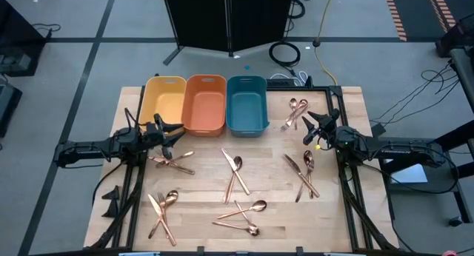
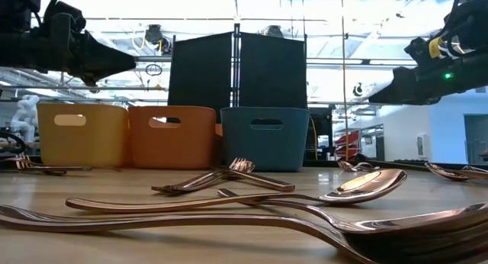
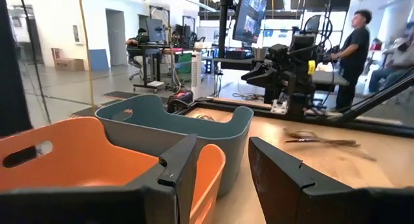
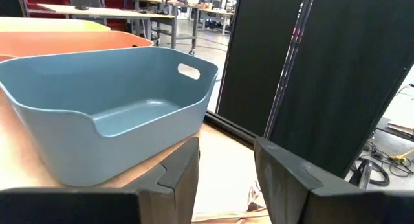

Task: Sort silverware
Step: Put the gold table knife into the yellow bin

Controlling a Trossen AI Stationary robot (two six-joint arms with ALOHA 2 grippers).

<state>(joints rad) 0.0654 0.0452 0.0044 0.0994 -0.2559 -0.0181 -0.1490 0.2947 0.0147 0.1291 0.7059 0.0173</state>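
Wooden table (image 1: 259, 167), yellow bin (image 1: 164, 102), orange bin (image 1: 205, 103), teal bin (image 1: 246, 103), scattered copper silverware (image 1: 235, 174)

The left arm reaches in low from the table's left edge, its left gripper (image 1: 178, 130) raised clear of the surface, fingers (image 3: 173, 169) parted and empty. Opposite it, the right arm stretches in from the right edge, its right gripper (image 1: 306, 123) likewise aloft, fingers (image 4: 284, 169) apart, holding nothing.
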